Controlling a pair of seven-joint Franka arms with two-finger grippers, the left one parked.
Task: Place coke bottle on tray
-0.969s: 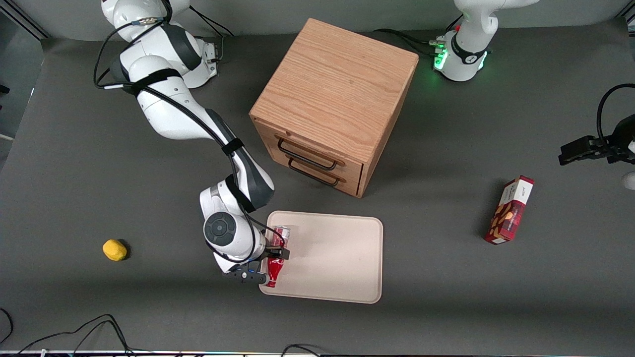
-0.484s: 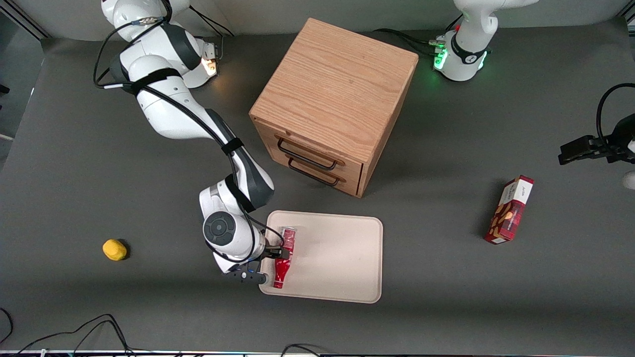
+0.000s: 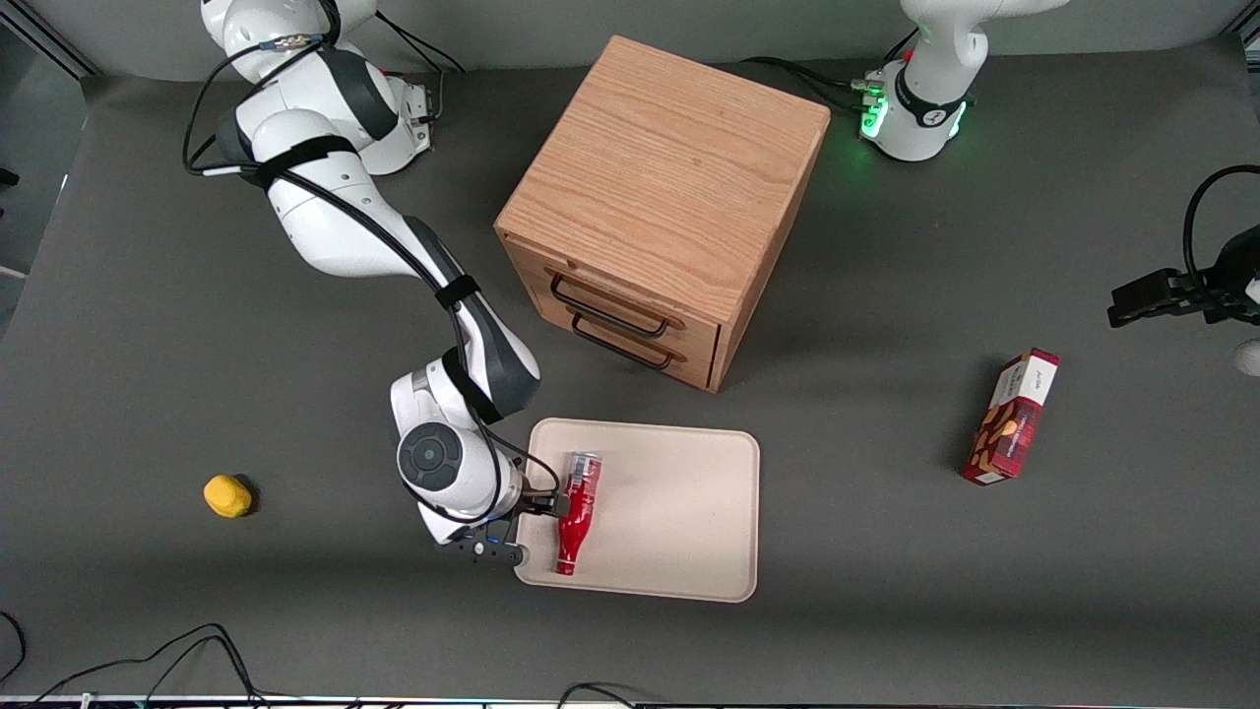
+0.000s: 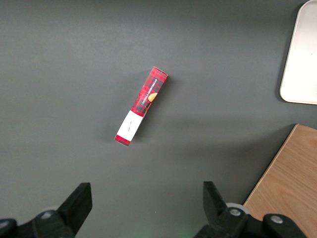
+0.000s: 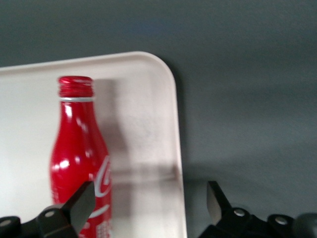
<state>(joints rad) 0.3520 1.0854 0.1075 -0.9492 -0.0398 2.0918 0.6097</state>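
The tray (image 3: 679,512) lies flat on the dark grey table (image 3: 157,374), nearer the front camera than the wooden cabinet (image 3: 669,197). It holds one thing, the bottle (image 3: 576,512). The bottle lies on its side at the tray's end toward the working arm, just inside the low rim. Its silver base points toward the cabinet and its red cap toward the front camera.

The gripper (image 3: 539,506) hangs low over that same end of the tray, just beside the bottle's middle. In the right wrist view the gripper (image 5: 148,203) stands wide and grips nothing. The tray's rim (image 5: 176,148) and bare table show in the gap between its fingers, and one dark finger (image 5: 81,203) overlaps the bottle (image 5: 79,153). Whether that finger touches the bottle cannot be told.

The cabinet has two drawers, both shut, each with a black wire handle and facing the tray.

Well off toward the parked arm's end of the table lies a red snack box (image 3: 1012,417). It also shows in the left wrist view (image 4: 142,105), along with a corner of the tray (image 4: 302,59) and of the cabinet (image 4: 287,183). A small yellow object (image 3: 227,495) sits alone toward the working arm's end. Black cables trail along the table edge nearest the front camera.
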